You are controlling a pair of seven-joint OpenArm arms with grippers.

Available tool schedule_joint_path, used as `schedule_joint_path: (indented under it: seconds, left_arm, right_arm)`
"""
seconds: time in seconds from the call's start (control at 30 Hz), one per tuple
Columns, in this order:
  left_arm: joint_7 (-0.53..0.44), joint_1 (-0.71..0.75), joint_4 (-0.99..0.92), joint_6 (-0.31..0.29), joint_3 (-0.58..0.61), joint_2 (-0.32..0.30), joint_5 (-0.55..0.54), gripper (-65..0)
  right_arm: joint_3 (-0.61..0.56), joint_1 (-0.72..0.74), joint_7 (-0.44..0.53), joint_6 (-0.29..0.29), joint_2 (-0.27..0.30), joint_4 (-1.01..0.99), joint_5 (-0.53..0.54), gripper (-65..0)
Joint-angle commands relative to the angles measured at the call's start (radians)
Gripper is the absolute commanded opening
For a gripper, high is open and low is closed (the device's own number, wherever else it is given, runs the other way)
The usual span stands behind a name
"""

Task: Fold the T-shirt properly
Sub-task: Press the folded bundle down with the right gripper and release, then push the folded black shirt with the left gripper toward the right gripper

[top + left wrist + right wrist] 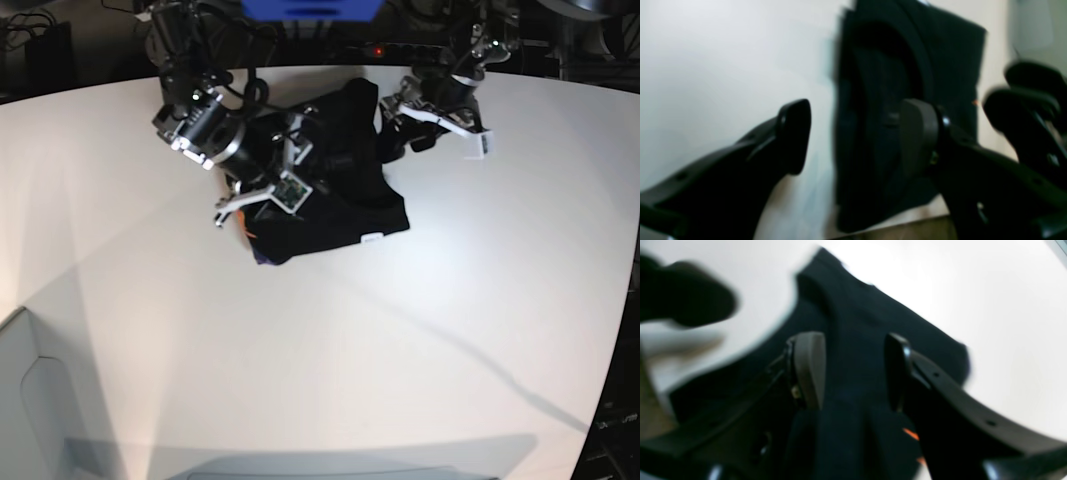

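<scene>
The black T-shirt (340,205) lies bunched in a rough folded heap on the white table (330,340), a small white tag (370,238) at its front edge. In the left wrist view my left gripper (855,136) is open beside the shirt (940,50), with nothing between its fingers. My right gripper (853,370) hovers open over the dark cloth (853,316), and an orange label (911,434) shows near its right finger. Both wrist views are blurred. Each gripper appears in the other's view, the right gripper (1030,110) and the left gripper (683,293), with states unclear there.
Both arms reach in from the table's far side, where dark cables and a blue box (310,8) sit. The table edge (907,230) runs close beside the shirt in the left wrist view. A white panel (30,400) stands at the lower left.
</scene>
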Motion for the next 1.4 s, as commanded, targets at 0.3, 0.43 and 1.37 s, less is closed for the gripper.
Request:
schedule_joint_path:
  seconds: [0.3,0.43,1.37]
  left_arm:
    - [-0.01,-0.112,-0.103,-0.002,0.05,-0.002,-0.004,-24.6]
    - [-0.01,-0.134,-0.154,-0.002,0.05,-0.002,-0.004,-24.6]
    - [0.153,-0.614,-0.433,-0.015,0.466,-0.213,0.057,-65.0]
  right_arm:
    - [0.146,0.024,0.027,0.0,-0.004,0.018,0.019,-35.2]
    - [0.245,0.055,0.021,0.0,-0.025,0.018,0.019,-35.2]
    - [0.446,0.061,0.02,0.0,-0.032,0.023,0.014,-35.2]
